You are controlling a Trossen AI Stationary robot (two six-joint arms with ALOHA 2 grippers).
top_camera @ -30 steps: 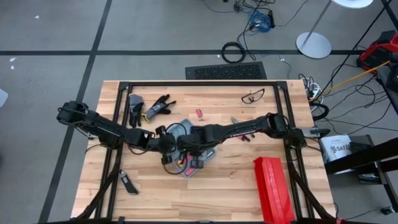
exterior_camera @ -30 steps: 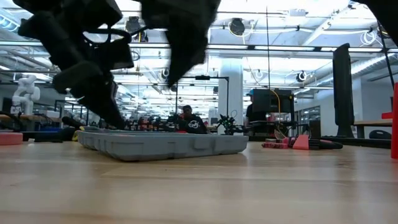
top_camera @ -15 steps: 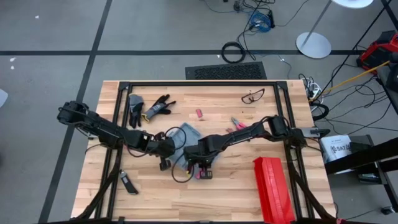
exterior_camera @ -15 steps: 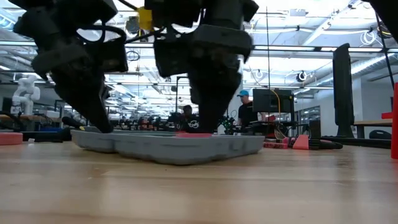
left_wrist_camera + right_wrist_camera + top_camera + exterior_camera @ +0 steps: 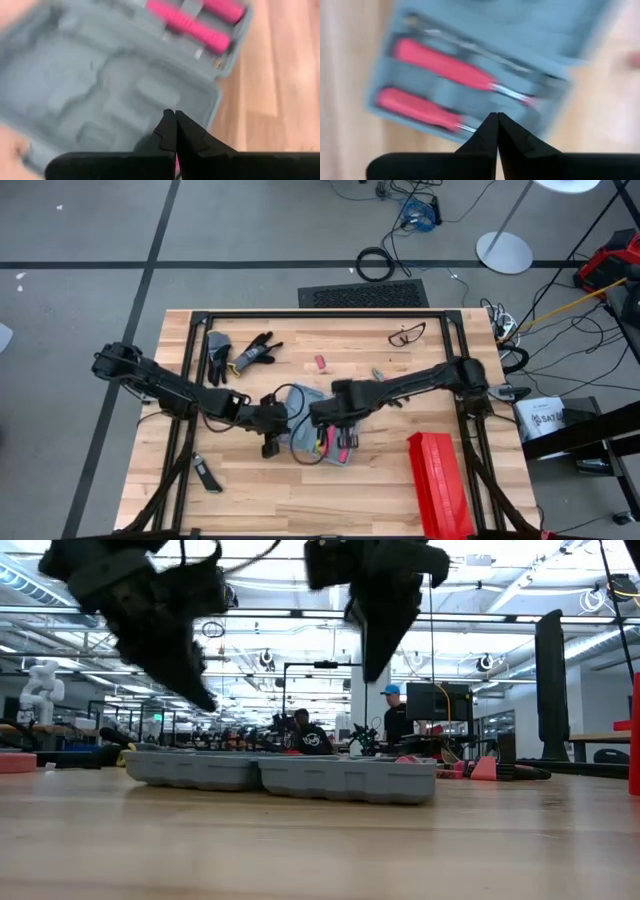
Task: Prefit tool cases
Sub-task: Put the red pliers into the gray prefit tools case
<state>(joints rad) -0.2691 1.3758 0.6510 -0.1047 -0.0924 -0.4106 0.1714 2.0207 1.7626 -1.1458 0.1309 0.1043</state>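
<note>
- Counter (image 5: 400, 490) of pale wood carries the work; a long red box (image 5: 440, 485) lies at its near right, and gloves (image 5: 240, 352) and safety glasses (image 5: 406, 334) lie toward the far edge, well apart from the job.
- Tool case (image 5: 318, 442) lies open and flat near the middle of the counter, both halves down, as the low view shows (image 5: 280, 772).
- Fitting looks partly done: 2 pink-handled tools (image 5: 437, 65) sit in their slots in 1 half, while the other half's grey moulded slots (image 5: 115, 95) look mostly bare.
- Left end effector (image 5: 268, 448) hangs just above the case's left side, fingers pressed together, holding nothing.
- Right end effector (image 5: 340, 448) hangs over the pink tools, likewise closed and empty.
- Remaining, by my judgement: filling the bare slots, perhaps from the small pink items (image 5: 320, 362) lying farther back.
</note>
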